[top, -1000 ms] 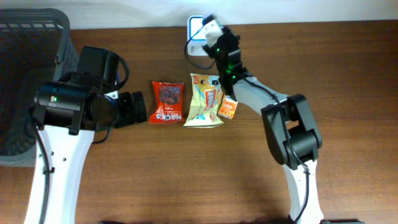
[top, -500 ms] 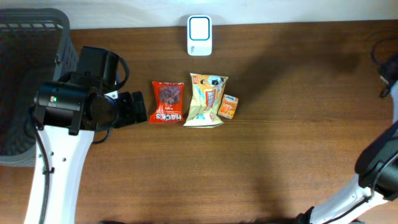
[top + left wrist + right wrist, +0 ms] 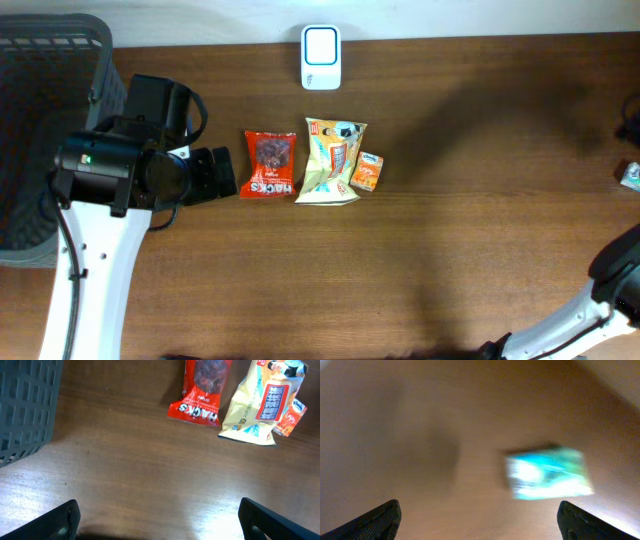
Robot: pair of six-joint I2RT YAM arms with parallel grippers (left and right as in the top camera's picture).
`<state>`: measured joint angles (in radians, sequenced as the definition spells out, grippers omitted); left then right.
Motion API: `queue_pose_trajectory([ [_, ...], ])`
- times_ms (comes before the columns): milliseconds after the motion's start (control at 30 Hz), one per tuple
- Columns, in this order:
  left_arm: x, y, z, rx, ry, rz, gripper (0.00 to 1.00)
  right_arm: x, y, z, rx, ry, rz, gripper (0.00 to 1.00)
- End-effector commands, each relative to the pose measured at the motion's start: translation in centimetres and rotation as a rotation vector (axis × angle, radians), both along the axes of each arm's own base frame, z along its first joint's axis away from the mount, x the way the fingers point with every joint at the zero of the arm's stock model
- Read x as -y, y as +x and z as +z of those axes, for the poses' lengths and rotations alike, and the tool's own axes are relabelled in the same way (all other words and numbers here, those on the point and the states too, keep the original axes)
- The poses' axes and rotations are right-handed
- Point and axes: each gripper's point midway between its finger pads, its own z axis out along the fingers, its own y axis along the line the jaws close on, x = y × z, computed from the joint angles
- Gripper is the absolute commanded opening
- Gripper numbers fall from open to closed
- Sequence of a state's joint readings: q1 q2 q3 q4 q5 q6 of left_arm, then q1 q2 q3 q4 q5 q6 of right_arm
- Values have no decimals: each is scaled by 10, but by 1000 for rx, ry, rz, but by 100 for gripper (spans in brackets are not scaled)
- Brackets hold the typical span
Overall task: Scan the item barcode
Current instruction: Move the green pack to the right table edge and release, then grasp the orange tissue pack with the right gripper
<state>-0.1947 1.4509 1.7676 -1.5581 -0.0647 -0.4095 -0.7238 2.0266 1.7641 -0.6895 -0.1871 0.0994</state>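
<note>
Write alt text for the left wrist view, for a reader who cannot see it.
Three snack packets lie side by side on a wooden table: a red packet, a yellow bag and a small orange packet. A grey basket fills the upper left corner. The left arm's two fingers stand wide apart at the lower edge, holding nothing.

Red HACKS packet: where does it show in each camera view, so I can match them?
Overhead: the red HACKS packet lies left of centre on the table, just left of the yellow bag.
Left wrist: the red HACKS packet sits top centre, cut by the upper edge, yellow bag on its right.
Right wrist: not in it.
Shared landmark: the yellow bag, in overhead and left wrist only.
</note>
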Motion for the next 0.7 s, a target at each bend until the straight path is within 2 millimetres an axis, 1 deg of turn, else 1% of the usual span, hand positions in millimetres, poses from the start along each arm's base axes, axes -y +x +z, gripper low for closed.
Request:
queue_pose_trajectory([
  [0, -2, 0, 2, 11, 5, 14, 99, -165, 53, 83, 374, 442, 545, 99],
  [33, -2, 0, 2, 11, 5, 14, 99, -192, 53, 76, 326, 500, 573, 99],
  [67, -2, 0, 2, 11, 5, 14, 99, -264, 47, 56, 206, 547, 738, 95],
  [100, -2, 0, 2, 11, 5, 14, 99, -306, 41, 36, 88, 564, 789, 89],
  [133, -2, 0, 2, 11, 5, 14, 99, -343, 34, 11, -63, 496, 830, 88],
  [167, -2, 0, 2, 11, 5, 14, 99, -364, 32, -3, -146, 406, 866, 87],
  [200, -2, 0, 2, 11, 5, 14, 99, -385, 29, -13, -206, 328, 906, 77],
  [233, -2, 0, 2, 11, 5, 14, 99, -410, 25, -20, -251, 273, 955, 75],
  [267, -2, 0, 2, 11, 5, 14, 99, -443, 17, -28, -299, 216, 1017, 73],
  [300, -2, 0, 2, 11, 5, 14, 99, -467, 9, -43, -369, 160, 996, 68],
  [333, -2, 0, 2, 11, 5, 14, 99, -480, 6, -55, -411, 131, 964, 57],
  [367, -2, 0, 2, 11, 5, 14, 99, -499, 1, -69, -442, 147, 917, 46],
  [433, -2, 0, 2, 11, 5, 14, 99, -522, -4, -87, -473, 178, 875, 41],
  [467, -2, 0, 2, 11, 5, 14, 99, -536, -6, -96, -477, 172, 886, 38],
  [500, -2, 0, 2, 11, 5, 14, 99, -534, -4, -102, -482, 116, 877, 37],
  [567, -2, 0, 2, 11, 5, 14, 99, -508, 2, -112, -511, -60, 734, 36],
  [667, -2, 0, 2, 11, 5, 14, 99, -496, -7, -127, -569, -97, 714, 37],
])
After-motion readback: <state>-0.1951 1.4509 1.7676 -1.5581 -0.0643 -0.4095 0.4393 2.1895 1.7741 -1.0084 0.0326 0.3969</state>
